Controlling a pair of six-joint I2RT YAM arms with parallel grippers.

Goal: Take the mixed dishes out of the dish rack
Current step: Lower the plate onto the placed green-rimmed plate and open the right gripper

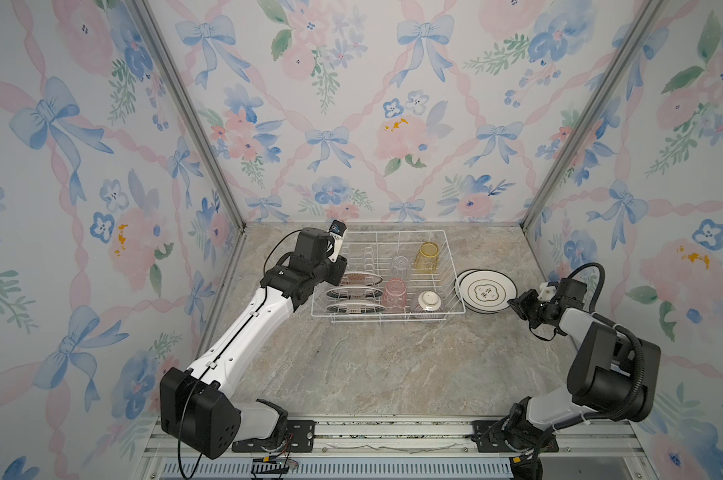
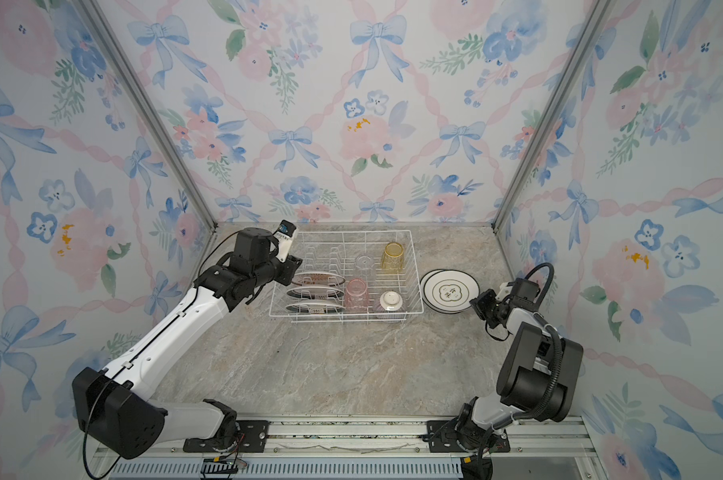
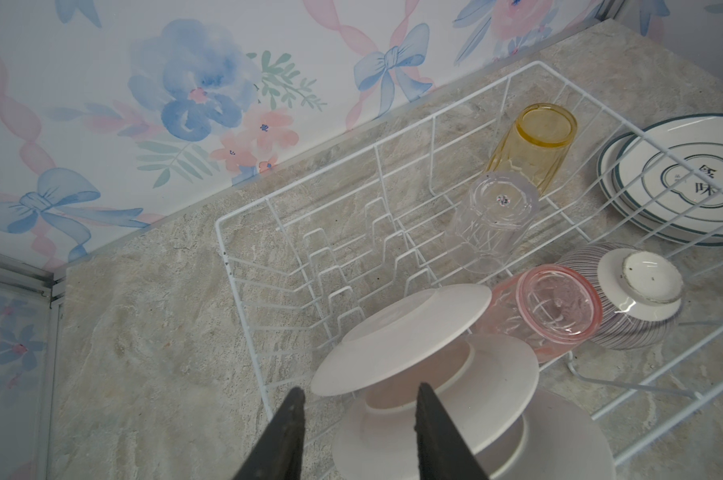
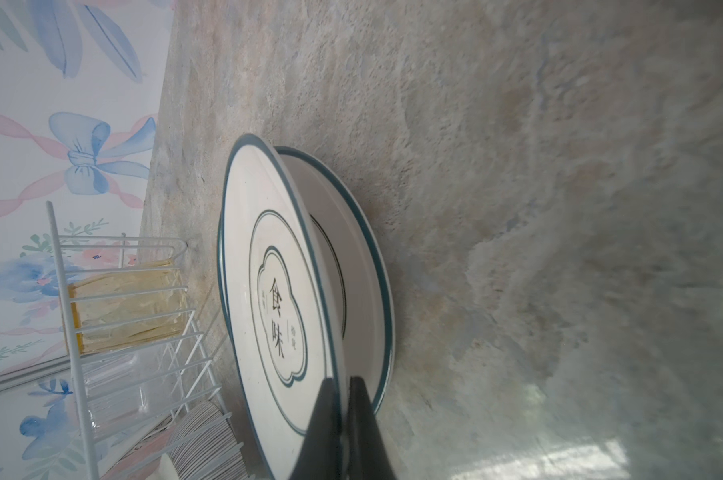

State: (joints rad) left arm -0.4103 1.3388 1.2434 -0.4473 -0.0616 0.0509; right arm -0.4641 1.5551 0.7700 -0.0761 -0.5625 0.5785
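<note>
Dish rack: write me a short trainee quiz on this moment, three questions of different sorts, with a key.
1. How many plates stand in the rack?
2. True or false: the right hand is shut on the rim of the top plate beside the rack.
3. Which tumbler is right beside the bowl? A yellow; B pink tumbler; C clear.
Key: 1. three; 2. true; 3. B.
</note>
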